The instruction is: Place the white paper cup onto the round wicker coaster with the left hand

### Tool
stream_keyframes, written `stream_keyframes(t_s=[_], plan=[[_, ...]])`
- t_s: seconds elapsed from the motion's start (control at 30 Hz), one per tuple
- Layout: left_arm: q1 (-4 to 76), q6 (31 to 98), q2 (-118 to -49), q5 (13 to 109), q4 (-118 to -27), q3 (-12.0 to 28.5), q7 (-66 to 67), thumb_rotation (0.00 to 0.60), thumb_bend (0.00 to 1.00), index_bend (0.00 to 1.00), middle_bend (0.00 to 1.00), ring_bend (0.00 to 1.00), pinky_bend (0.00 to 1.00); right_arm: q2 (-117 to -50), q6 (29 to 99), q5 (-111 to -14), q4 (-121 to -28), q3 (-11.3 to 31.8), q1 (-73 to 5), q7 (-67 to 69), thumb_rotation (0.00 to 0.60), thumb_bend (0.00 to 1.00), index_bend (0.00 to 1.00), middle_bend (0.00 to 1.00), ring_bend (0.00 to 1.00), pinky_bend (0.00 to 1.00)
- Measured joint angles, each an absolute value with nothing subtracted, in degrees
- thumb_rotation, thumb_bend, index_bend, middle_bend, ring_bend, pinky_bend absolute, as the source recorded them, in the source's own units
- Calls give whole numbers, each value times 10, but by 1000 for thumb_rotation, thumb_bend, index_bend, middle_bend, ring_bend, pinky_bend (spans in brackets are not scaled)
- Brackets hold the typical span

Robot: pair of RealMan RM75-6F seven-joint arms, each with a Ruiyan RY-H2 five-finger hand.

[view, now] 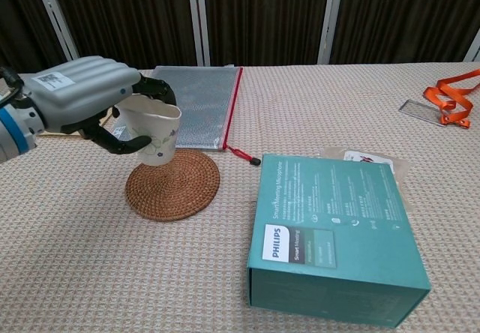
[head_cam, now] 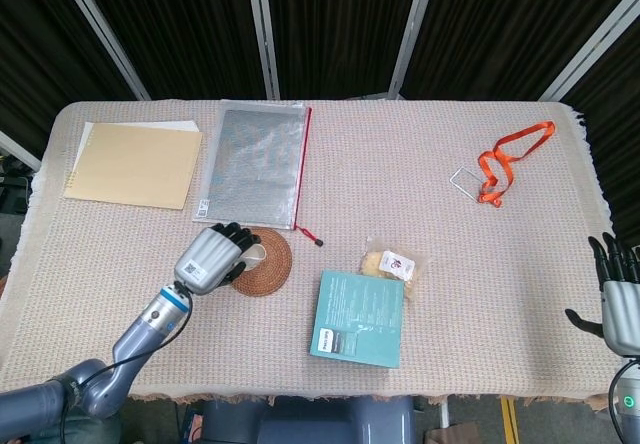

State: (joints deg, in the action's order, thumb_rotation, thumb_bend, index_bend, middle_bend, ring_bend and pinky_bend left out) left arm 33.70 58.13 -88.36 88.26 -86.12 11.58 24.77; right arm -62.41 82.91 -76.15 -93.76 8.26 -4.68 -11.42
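My left hand (view: pixel 90 100) grips the white paper cup (view: pixel 152 133), which has a small floral print and leans a little. The cup hangs just above the left part of the round wicker coaster (view: pixel 172 184); I cannot tell whether its base touches. From the head view the left hand (head_cam: pixel 213 255) covers most of the cup (head_cam: pixel 254 254) at the coaster's (head_cam: pixel 266 265) left edge. My right hand (head_cam: pixel 620 304) stays at the far right table edge, fingers spread, holding nothing.
A teal Philips box (view: pixel 331 235) lies right of the coaster, with a snack packet (head_cam: pixel 391 262) behind it. A mesh zip pouch (view: pixel 181 105) and tan folder (head_cam: pixel 134 164) sit at the back left. An orange lanyard (head_cam: pixel 509 156) lies far right.
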Motion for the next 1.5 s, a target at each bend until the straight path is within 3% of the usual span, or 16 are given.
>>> stream_keyframes(t_s=[0.37, 0.57, 0.67, 0.77, 0.83, 0.93, 1.23, 1.5], plan=[[360, 573, -961, 847, -760, 112, 223, 600, 410, 338, 384, 330, 508, -621, 821, -748, -931, 87, -49, -100, 600, 0, 0, 0, 0, 0], [364, 576, -974, 840, -740, 105, 213, 600, 357, 327, 371, 325, 502, -619, 821, -747, -932, 87, -49, -96, 600, 0, 0, 0, 0, 0], [365, 573, -977, 835, -736, 101, 213, 600, 231, 263, 238, 248, 459, -618, 818, -748, -932, 86, -50, -94, 600, 0, 0, 0, 0, 0], [366, 571, -979, 826, -732, 98, 218, 600, 54, 142, 39, 111, 356, -618, 815, -748, -932, 85, -51, -95, 600, 0, 0, 0, 0, 0], [365, 571, -979, 821, -732, 98, 226, 600, 5, 65, 0, 34, 274, -618, 815, -749, -932, 85, -52, -95, 600, 0, 0, 0, 0, 0], [363, 576, -976, 817, -740, 96, 232, 600, 0, 7, 0, 0, 196, -618, 816, -749, -934, 84, -52, -95, 600, 0, 0, 0, 0, 0], [331, 644, -896, 825, -849, 96, 245, 600, 0, 0, 0, 0, 20, -610, 828, -768, -947, 76, -45, -86, 600, 0, 0, 0, 0, 0], [229, 781, -757, 829, -975, 78, 257, 600, 0, 0, 0, 0, 0, -599, 842, -790, -958, 68, -37, -71, 600, 0, 0, 0, 0, 0]])
